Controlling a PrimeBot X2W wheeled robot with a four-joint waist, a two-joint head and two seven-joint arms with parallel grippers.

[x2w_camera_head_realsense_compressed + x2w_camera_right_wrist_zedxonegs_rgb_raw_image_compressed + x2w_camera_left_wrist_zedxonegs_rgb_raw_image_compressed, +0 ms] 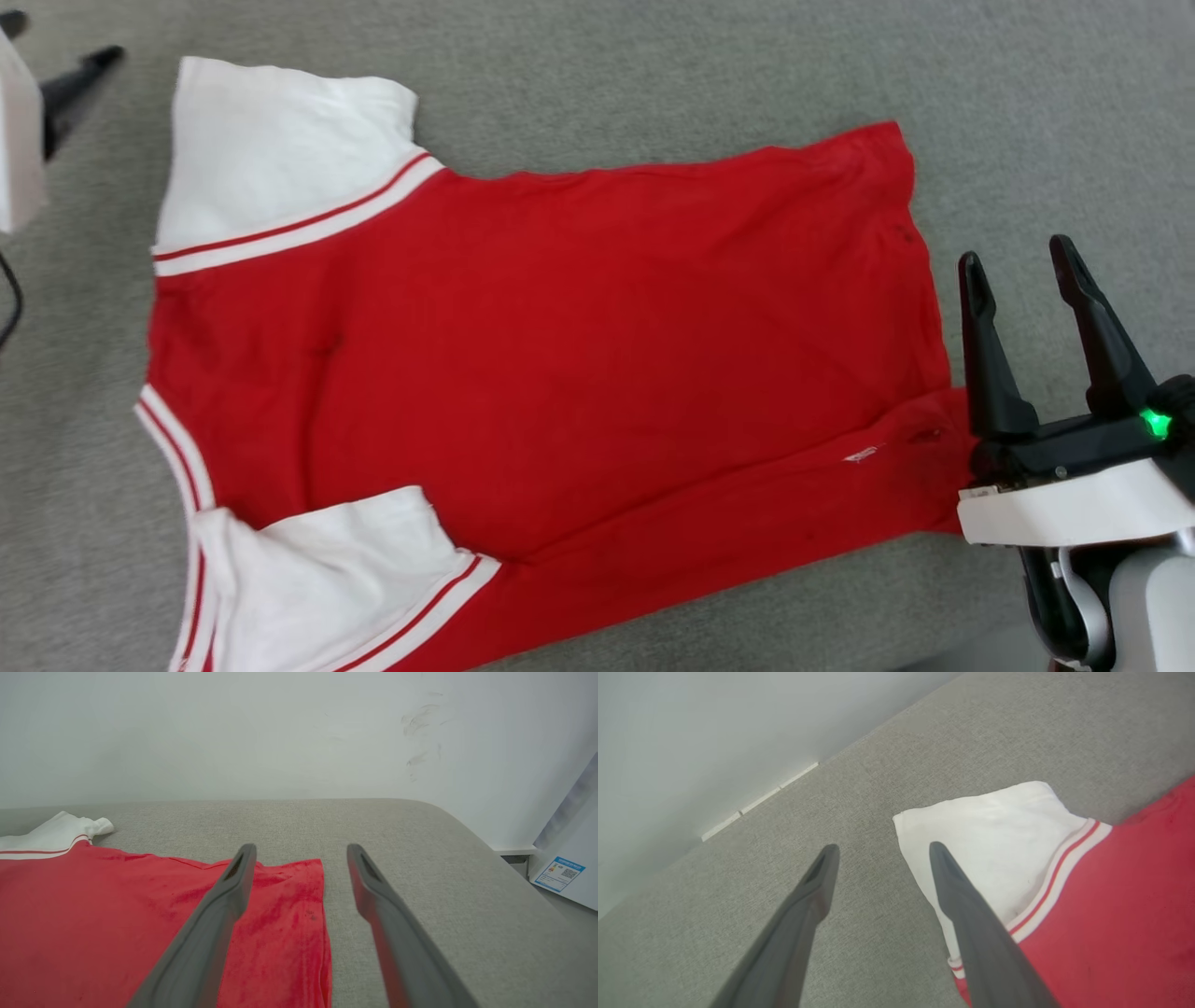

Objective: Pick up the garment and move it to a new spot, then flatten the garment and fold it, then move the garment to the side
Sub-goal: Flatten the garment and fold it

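Red jersey-style T-shirt (560,355) with white short sleeves lies partly folded on the grey woven fabric surface (653,75). Plain side up, no lettering showing, neck end to the robot's left, hem to its right. It is mostly flat. One folded-over strip runs along the near long side, with a small white tag (861,455) on it.

Left gripper (882,850): fingers spread wide, nothing held, hovering at the outer edge of the far white sleeve (985,835). It isn't touching the cloth.

Right gripper (1018,257): fingers wide apart, empty, just beside the hem. In the right wrist view it points at the far hem corner (308,877).

Looks like the near side is already folded in and folding the far side comes next. To do it well:
- Pinch the far sleeve or shoulder edge and the far hem corner at once.
- Take only a shallow bite of cloth.
- Lift low and keep the edge taut between the hands.
- Carry both ends over evenly, so the fold line stays straight and the sleeve doesn't bunch.
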